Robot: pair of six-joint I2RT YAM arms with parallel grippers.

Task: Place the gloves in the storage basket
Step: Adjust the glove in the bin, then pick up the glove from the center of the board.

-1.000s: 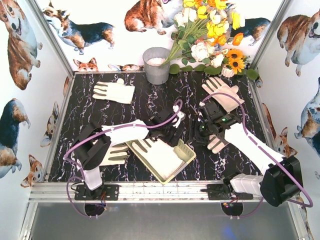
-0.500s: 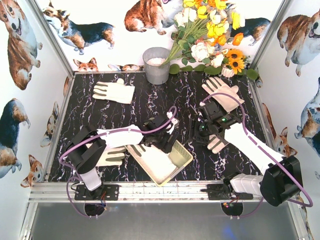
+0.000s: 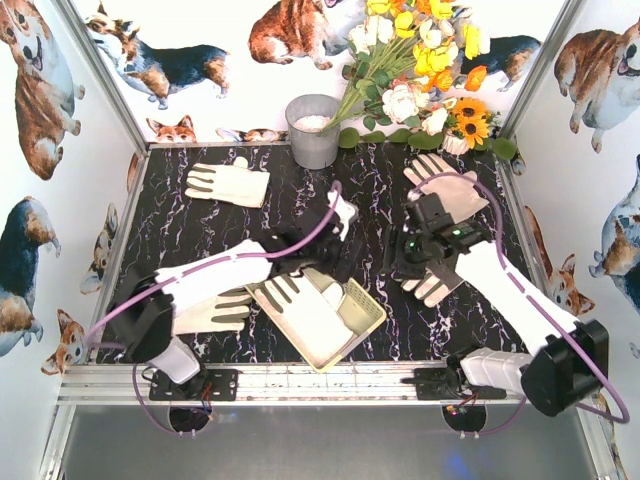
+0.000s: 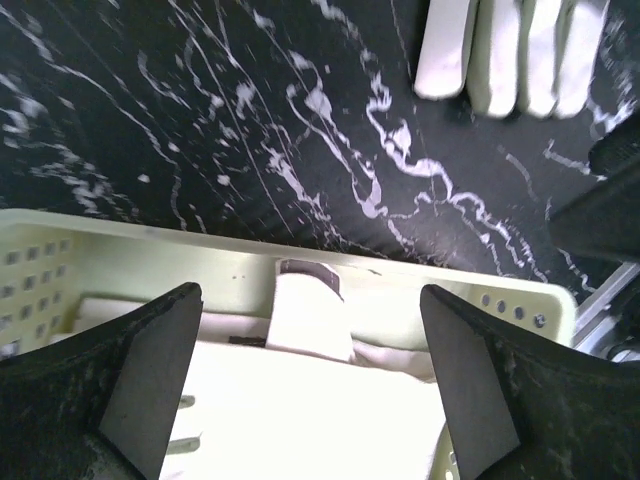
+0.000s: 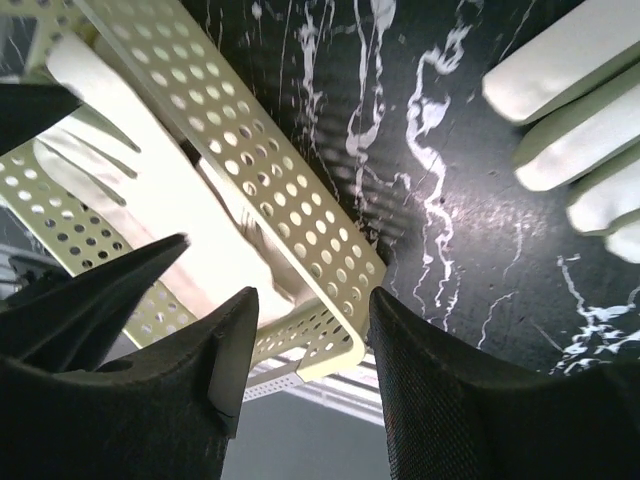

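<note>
The pale yellow-green storage basket (image 3: pixel 365 312) lies at the near middle of the table with cream-white gloves (image 3: pixel 305 310) in it. My left gripper (image 3: pixel 335 268) hovers open and empty over the basket's far edge. In the left wrist view the gripper (image 4: pixel 310 300) spans a glove (image 4: pixel 300 400) lying against the basket wall (image 4: pixel 150 260). My right gripper (image 3: pixel 405 262) is open and empty just right of the basket. In its wrist view the gripper (image 5: pixel 312 300) frames the basket's corner (image 5: pixel 330 330). Other gloves (image 3: pixel 432 287) lie at far left (image 3: pixel 228 183), near left (image 3: pixel 210 310), far right (image 3: pixel 445 190) and under the right arm.
A grey metal bucket (image 3: pixel 313 130) stands at the back middle, with a bunch of artificial flowers (image 3: pixel 420 70) to its right. Walls printed with corgis enclose the table on three sides. A metal rail (image 3: pixel 320 380) runs along the near edge.
My left gripper dipped into the basket, then rose back towards its far edge, open, with a glove left inside. The basket shifted slightly. My right gripper moved a little up and right.
</note>
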